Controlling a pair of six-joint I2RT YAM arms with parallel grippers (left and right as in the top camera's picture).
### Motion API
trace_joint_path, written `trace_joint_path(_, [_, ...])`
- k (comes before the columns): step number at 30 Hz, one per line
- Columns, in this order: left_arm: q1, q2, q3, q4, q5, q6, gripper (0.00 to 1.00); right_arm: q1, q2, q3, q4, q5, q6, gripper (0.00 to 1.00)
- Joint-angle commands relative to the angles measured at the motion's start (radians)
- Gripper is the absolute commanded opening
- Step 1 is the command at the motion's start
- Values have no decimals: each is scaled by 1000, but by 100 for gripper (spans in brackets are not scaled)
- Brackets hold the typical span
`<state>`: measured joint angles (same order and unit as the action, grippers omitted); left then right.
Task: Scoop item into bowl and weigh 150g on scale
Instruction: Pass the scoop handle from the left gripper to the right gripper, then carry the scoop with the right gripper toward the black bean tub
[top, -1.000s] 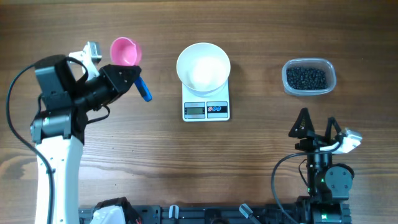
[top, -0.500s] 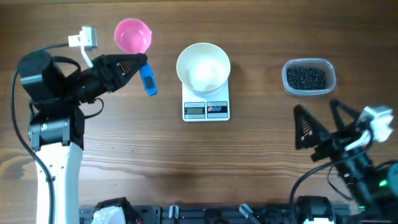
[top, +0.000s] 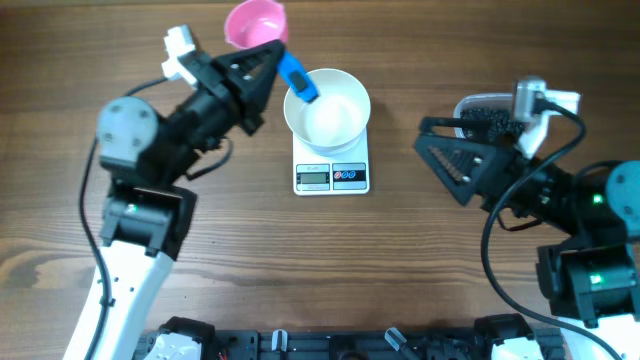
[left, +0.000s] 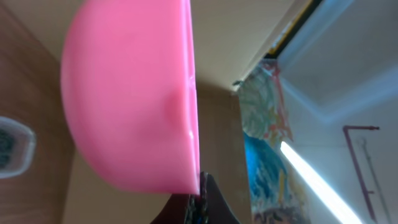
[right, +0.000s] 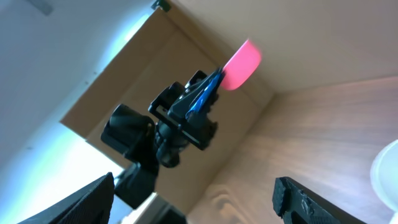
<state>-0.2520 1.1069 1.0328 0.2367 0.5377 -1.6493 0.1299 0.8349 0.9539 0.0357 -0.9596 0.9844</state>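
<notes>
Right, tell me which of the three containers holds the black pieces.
The clear tub right of the scale: dark pieces fill it. The white bowl and pink scoop show none.

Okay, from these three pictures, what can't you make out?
Readout on the scale: overhead, digits too small.
The tub of black pieces: overhead, the right arm covers part of it.
The pink scoop: overhead, clipped by the top edge; left wrist, only its outer wall shows.
The bowl: right wrist, just a sliver at the right edge.
</notes>
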Motion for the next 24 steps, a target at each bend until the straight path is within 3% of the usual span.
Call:
trace_joint_path(1, [-147, -13, 9, 27, -332, 53, 4, 136, 56, -5, 68, 132, 83, 84])
trace_joint_path(5, [-277, 4, 9, 91, -431, 299, 4, 328, 182, -5, 234, 340, 212, 79])
trace_joint_path(9, [-296, 14, 9, 147, -414, 537, 4, 365, 305, -5, 459, 397, 301, 74])
trace_joint_path(12, [-296, 13, 9, 161, -389, 573, 4, 365, 361, -5, 537, 465, 329, 69])
trace_joint_path(14, [-296, 14, 9, 160, -390, 573, 4, 365, 379, -5, 610, 496, 329, 58])
trace_joint_path(17, [-295, 18, 9, 159, -390, 573, 4, 365, 379, -5, 674, 500, 329, 54])
trace_joint_path(19, [-293, 22, 9, 156, -394, 573, 4, 365, 379, -5, 684, 475, 362, 36])
trace_joint_path(20, [-293, 25, 9, 159, -394, 573, 4, 365, 379, -5, 684, 457, 361, 33])
trace_joint_path(24, [-293, 32, 9, 192, -394, 571, 4, 365, 379, -5, 682, 439, 377, 38])
